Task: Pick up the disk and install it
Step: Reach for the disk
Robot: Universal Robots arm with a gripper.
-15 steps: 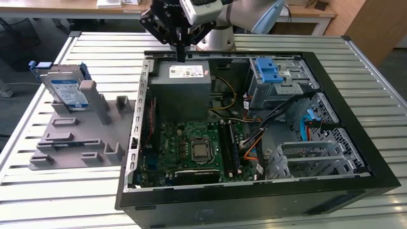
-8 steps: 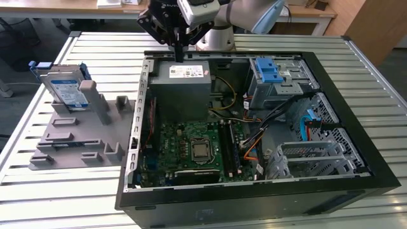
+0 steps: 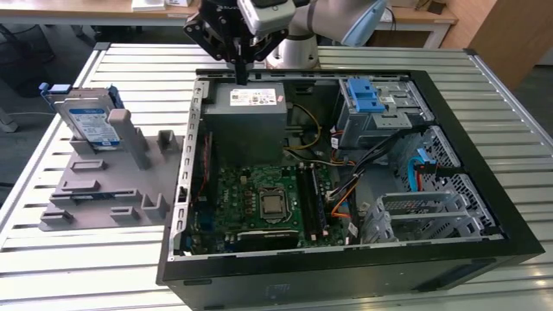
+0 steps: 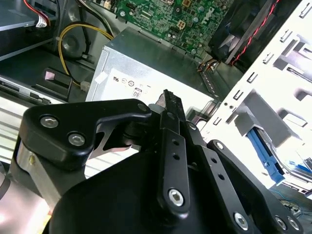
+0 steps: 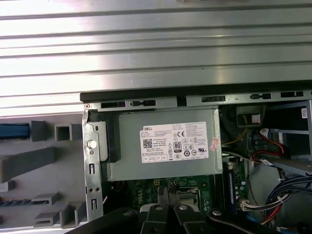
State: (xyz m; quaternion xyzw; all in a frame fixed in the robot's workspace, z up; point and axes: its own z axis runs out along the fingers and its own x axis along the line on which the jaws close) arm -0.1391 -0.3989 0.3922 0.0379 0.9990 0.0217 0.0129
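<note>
The disk [image 3: 90, 124], silver-grey with a white-and-blue label and a blue carrier, stands on edge in a grey holder [image 3: 103, 188] at the exterior view's left, outside the computer case. In the first wrist view its blue edge [image 5: 14, 130] shows beside the holder's grey blocks. My gripper [image 3: 241, 76] hangs over the rear wall of the open case, just above the grey power-supply box [image 3: 245, 123], well away from the disk. The black fingers [image 4: 168, 100] are pressed together with nothing between them. In the first wrist view the fingertips [image 5: 165, 194] sit over the motherboard edge.
The open black computer case [image 3: 484, 162] lies flat on a slatted metal table [image 3: 129, 65]. Inside are a motherboard [image 3: 268, 201], loose cables [image 3: 363, 162], a metal drive cage with a blue latch [image 3: 370, 97] and another metal cage [image 3: 423, 214].
</note>
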